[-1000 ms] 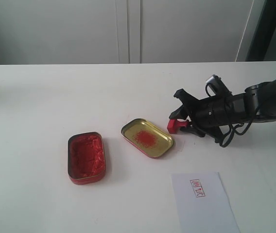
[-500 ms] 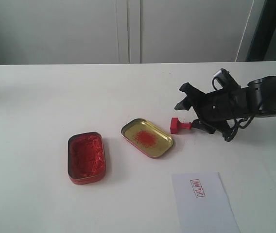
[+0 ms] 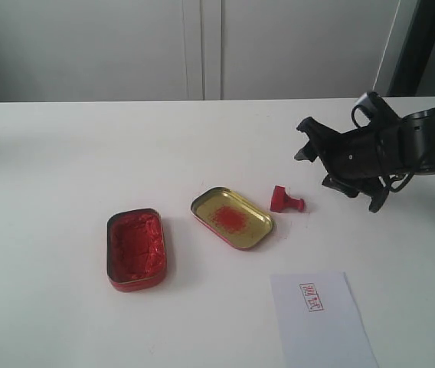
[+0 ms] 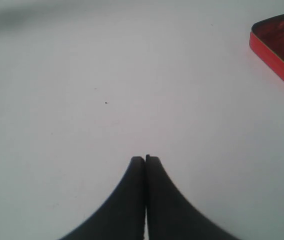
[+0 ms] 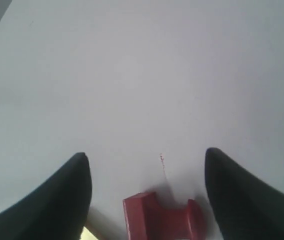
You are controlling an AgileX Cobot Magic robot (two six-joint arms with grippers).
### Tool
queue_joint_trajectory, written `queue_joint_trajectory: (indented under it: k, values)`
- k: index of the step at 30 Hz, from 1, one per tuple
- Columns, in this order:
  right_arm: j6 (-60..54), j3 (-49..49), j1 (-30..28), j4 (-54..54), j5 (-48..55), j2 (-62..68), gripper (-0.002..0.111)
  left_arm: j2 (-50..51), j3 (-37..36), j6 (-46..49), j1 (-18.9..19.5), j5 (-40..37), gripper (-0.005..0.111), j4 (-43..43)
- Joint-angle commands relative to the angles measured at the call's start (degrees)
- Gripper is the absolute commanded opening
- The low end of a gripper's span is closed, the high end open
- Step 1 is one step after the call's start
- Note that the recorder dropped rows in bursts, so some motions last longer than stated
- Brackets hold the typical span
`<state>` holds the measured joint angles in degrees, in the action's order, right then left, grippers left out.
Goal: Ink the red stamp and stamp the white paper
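Exterior view: the red stamp lies tipped on its side on the white desk, just beside the gold lid, whose inside bears a red smear. The right pincer hangs above the desk on the stamp's far side, apart from it, jaws spread and empty. Its arm runs out past the right edge. The red ink tin sits open, left of the lid. The white paper lies near the front. Its lower end is cut off by the frame, and its small red mark is too small to read. The left pincer is out of sight here.

Left wrist view: the left pincer is closed, fingers pressed together with nothing between them, over bare desk. Only a corner of the red ink tin shows at the edge.

Right wrist view: the right pincer stands wide open. The red stamp lies between the two fingers without touching either. Its lower part is cut off by the frame. A sliver of the gold lid peeks beside one finger.
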<state>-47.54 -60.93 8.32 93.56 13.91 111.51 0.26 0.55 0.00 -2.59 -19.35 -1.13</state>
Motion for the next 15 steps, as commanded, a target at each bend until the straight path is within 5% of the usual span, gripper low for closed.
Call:
queue_joint_trajectory:
  k: [1,5,9,15]
  values:
    - [-0.21,0.4,-0.5,-0.89,1.86,-0.94,0.053,-0.26,-0.55,0.0,0.1,-0.87,0.0,-0.23]
    - [-0.21,0.4,-0.5,-0.89,3.36,-1.83,0.036,-0.26,-0.55,0.0,0.1,-0.87,0.0,-0.23]
    - [-0.07,0.4,-0.5,-5.31,4.86,-3.52,0.002,-0.26,-0.55,0.0,0.1,-0.87,0.0,-0.23]
    - [7.01,0.4,-0.5,-14.98,6.08,-5.6,0.0,-0.26,-0.55,0.0,0.1,-0.87,0.0,-0.23]
